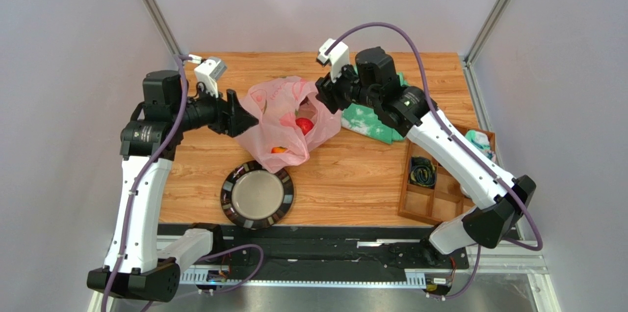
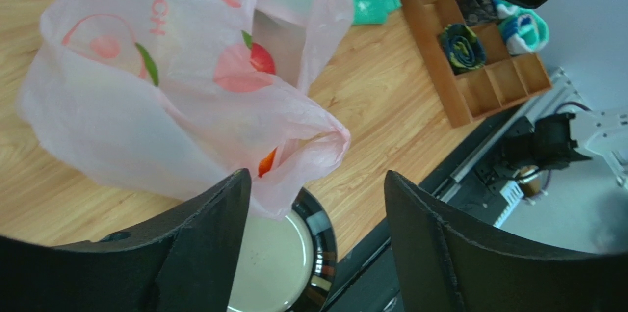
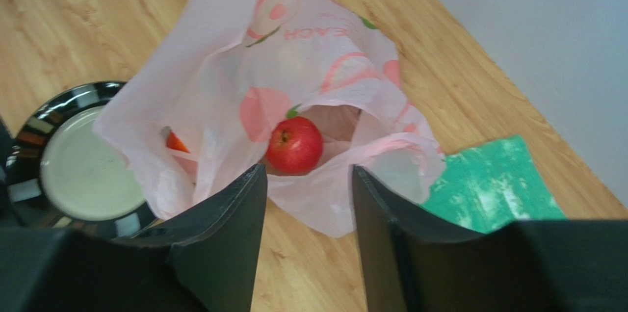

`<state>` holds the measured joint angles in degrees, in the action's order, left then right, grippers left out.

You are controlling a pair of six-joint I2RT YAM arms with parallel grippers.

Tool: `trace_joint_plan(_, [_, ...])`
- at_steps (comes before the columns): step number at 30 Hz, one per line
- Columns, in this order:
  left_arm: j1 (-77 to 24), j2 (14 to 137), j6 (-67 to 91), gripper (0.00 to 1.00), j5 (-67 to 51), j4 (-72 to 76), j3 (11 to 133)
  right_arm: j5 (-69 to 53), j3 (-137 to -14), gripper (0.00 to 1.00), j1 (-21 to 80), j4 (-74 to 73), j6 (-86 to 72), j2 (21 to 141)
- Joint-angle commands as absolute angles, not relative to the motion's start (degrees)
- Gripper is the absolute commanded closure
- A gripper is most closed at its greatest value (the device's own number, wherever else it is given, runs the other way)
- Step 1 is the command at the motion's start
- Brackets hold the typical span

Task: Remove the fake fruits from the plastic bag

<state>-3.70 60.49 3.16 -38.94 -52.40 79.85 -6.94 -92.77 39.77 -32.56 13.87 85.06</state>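
Pink, thin and crinkled, the plastic bag [image 1: 284, 117] lies bunched near the middle of the worktop [image 1: 354, 172], its mouth gaping toward its right side. In that mouth a red apple [image 3: 293, 145] sits in plain sight. A second, orange-red fruit [image 3: 174, 141] peeks from a fold at the bag's near edge, its kind unclear. The left fingers [image 2: 199, 246] stand wide apart above the bag's left edge, with the film well below them, unpinched. The right fingers [image 3: 221, 238] are parted above the bag's right rim, the lip well below the empty gap, unclamped. Just in front of the bag, where its hem meets the rim, lies a dark-rimmed plate [image 1: 234, 213]. Just right of the bag is a green-and-white cloth [image 1: 368, 122]. Well apart, further right, a wooden compartment tray [image 1: 449, 190] sits at the worktop's edge. Bare wood runs from the bag's near right side to the tray.
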Motion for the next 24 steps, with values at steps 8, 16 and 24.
trace_joint_plan(8, [-14.5, 60.7, 4.8, 0.10, -35.9, -39.6, 62.7, -9.2, -90.4, 0.40, 40.6, -36.8, 5.2, 89.9])
trace_joint_plan(16, [-32.6, 67.9, -6.1, 0.11, -15.4, -37.6, 62.0, -5.1, -94.1, 0.37, 35.5, -34.5, 7.5, 87.9])
trace_joint_plan(24, [-44.6, 78.0, -11.8, 0.11, -0.1, -35.6, 63.9, -3.9, -86.7, 0.36, 35.3, -32.4, 9.8, 82.2])
